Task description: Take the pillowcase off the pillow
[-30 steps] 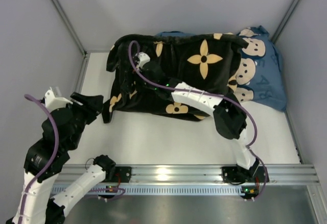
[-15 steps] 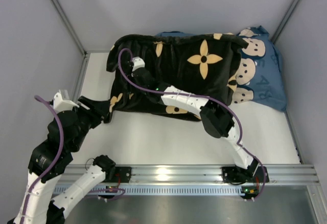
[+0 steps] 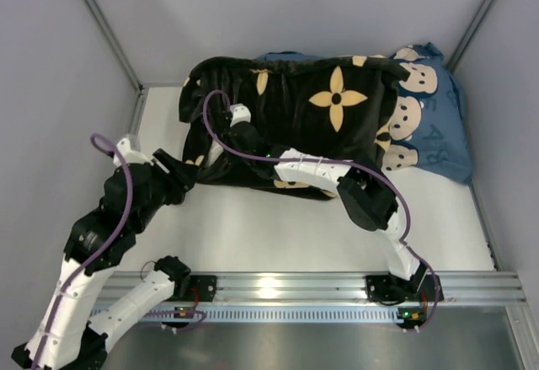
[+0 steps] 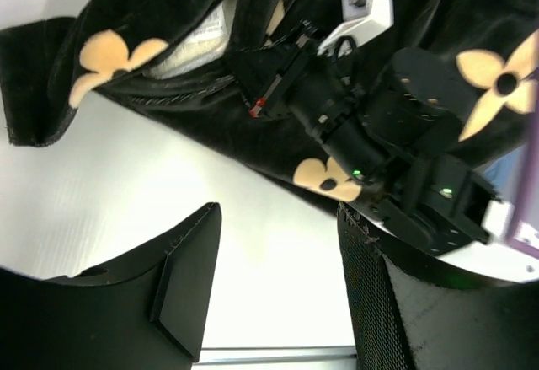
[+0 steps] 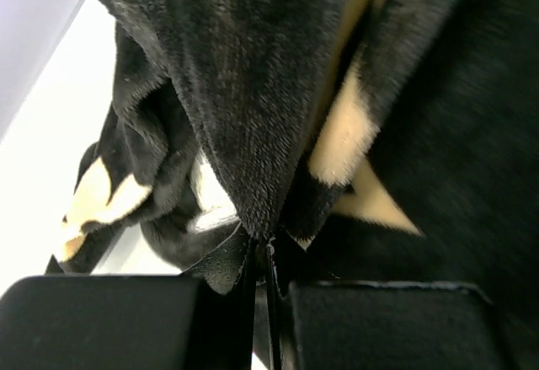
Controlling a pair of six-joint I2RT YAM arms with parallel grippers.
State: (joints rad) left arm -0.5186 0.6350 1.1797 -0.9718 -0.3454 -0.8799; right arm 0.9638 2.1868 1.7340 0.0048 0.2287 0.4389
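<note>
Nearest: left gripper [image 4: 274, 281] high over the tabletop [image 3: 278, 227], jaws spread, nothing between them, just beside the near-left corner of the pillowcase [image 3: 337, 126]
Next: right gripper [image 5: 269, 256] at the left end of the pillowcase, jaws pressed together on a fold of the black fabric; only a thin ridge appears to be pinched
Pillow [image 4: 200, 43]: only a pale patch is seen inside the open mouth at the left end, the rest is covered, so the case is judged fully on
Far right, behind: blue cover [image 3: 434, 126], touching the pillowcase, not part of the job
Step in hand, as judged: mouth to be opened and the case peeled back
- pinch to be checked for 1 layer only; if the pillow is caught too, both get dragged
- left jaws best closed on the pale pillow edge or the opposite lip, then the 2 arms pulled apart along the pillow's length
- pull to be kept low and slow, the fabric looks plush and may slip
</note>
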